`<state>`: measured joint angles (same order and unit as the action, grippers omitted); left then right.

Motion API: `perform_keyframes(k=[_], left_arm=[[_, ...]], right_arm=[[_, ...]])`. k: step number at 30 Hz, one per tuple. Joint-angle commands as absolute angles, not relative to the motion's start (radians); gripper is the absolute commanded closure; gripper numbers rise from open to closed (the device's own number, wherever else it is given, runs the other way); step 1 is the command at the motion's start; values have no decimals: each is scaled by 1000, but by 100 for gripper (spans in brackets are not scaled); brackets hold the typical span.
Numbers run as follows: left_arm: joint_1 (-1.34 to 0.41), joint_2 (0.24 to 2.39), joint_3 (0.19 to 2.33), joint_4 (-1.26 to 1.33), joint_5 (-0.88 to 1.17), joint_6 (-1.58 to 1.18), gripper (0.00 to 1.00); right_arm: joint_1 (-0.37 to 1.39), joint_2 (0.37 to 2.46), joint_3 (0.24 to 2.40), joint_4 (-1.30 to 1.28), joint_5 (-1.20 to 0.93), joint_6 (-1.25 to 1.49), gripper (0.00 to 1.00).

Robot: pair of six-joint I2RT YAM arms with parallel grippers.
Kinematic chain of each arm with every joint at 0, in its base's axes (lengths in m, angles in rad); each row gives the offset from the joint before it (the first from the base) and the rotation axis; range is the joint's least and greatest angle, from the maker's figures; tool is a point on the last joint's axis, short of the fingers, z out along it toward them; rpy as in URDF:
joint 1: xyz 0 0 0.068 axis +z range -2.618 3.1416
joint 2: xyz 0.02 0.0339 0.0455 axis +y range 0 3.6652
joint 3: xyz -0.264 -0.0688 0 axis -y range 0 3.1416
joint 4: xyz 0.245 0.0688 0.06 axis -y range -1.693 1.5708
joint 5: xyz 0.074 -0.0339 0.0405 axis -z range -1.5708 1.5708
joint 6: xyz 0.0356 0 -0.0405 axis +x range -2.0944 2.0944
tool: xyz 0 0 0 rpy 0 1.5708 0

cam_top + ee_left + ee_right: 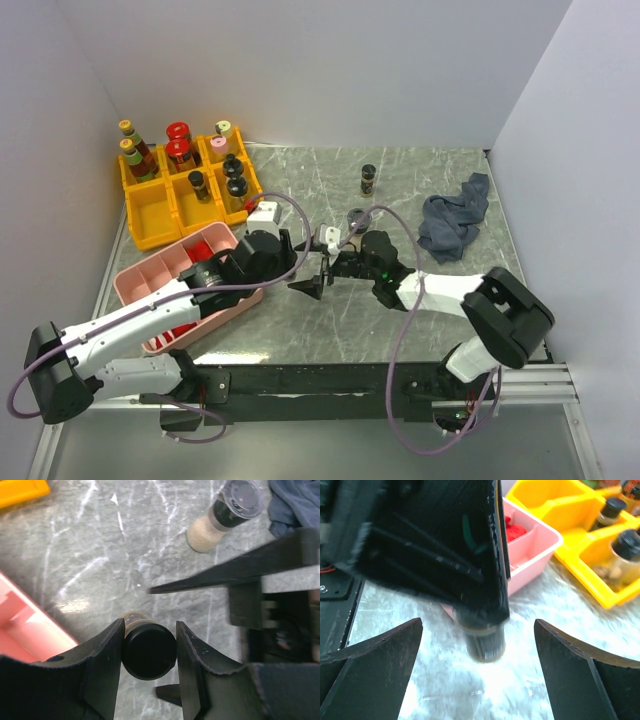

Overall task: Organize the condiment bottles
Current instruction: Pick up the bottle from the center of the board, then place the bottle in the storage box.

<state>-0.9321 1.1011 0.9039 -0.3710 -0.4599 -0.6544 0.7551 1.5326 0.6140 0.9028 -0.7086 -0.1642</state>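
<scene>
My left gripper [149,630] is shut on the black cap of a small spice jar [149,651], which hangs upright well above the marble table near its middle. The jar also shows blurred in the right wrist view [485,642], under the left gripper's dark finger. My right gripper [477,625] is open and empty, its jaws wide on either side of that jar without touching it. In the top view the two grippers meet, left [307,287] and right [332,264], and hide the jar. A clear-capped pale shaker [356,220] [220,517] and a dark spice jar [368,179] stand behind.
Yellow bins [150,215] at the back left hold several bottles; two near compartments look empty. A pink tray [150,275] with red blocks lies beside my left arm. A dark blue-grey cloth [455,222] lies at the right.
</scene>
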Motion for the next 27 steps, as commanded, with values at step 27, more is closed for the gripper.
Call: perform_keyframes(k=[27], left_arm=[[-82,1265,1229,-232,-446,-531,99]], right_arm=[[765,952,919,-177,159,304,0]])
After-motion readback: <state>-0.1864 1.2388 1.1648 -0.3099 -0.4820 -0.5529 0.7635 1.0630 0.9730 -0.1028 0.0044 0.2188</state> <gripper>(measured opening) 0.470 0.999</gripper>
